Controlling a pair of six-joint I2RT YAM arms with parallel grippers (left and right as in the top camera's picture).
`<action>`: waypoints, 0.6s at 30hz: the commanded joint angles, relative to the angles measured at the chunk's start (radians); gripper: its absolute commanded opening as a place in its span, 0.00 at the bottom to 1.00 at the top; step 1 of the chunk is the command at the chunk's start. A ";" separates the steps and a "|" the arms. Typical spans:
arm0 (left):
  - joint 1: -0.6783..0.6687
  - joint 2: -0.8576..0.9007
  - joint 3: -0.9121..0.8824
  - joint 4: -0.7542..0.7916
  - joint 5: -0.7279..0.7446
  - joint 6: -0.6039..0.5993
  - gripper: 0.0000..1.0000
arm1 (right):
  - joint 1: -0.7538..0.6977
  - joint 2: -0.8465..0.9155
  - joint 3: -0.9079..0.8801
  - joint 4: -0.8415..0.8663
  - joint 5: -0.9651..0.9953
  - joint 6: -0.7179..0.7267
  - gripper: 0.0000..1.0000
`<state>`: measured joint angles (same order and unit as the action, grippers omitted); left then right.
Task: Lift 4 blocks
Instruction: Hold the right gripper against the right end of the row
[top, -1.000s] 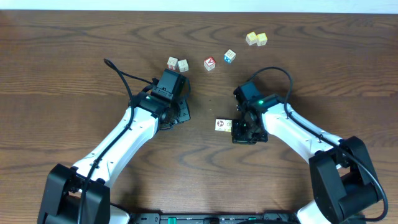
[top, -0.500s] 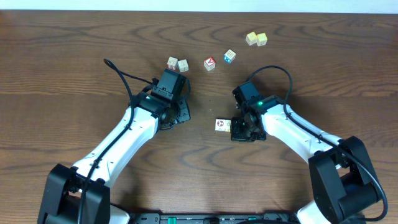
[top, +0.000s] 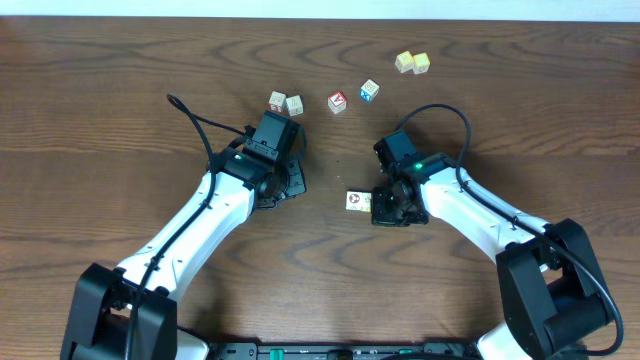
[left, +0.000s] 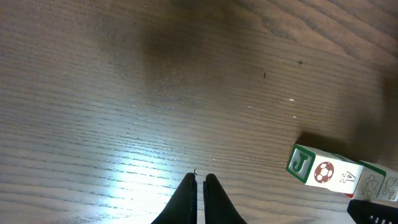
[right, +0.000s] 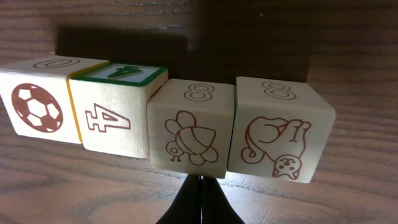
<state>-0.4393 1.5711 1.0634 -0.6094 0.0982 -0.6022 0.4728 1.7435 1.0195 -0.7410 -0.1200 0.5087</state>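
4 blocks (right: 189, 127) in row on table (left: 124, 93), none lifted yet. Left gripper (left: 200, 190), right gripper (right: 200, 198): fingers pressed together, holding nothing.

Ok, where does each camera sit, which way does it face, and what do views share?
Overhead: above the table, looking down at a slant; both arms show.
Left wrist: low over it, angled down, shut left gripper at the bottom edge.
Right wrist: close on the four blocks, shut right gripper below.
Shared: both wrist views show those four blocks, overhead only the row's left end.
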 joint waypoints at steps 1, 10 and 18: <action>0.002 -0.002 -0.019 -0.003 -0.013 -0.001 0.07 | 0.008 -0.019 -0.006 0.005 0.018 0.014 0.01; 0.002 -0.002 -0.019 -0.003 -0.013 -0.001 0.08 | 0.008 -0.019 -0.006 0.010 0.026 0.014 0.01; 0.002 -0.002 -0.019 -0.003 -0.013 -0.001 0.07 | 0.008 -0.019 -0.006 0.010 0.026 0.014 0.01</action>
<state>-0.4393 1.5711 1.0634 -0.6094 0.0982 -0.6022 0.4728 1.7435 1.0195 -0.7349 -0.1112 0.5087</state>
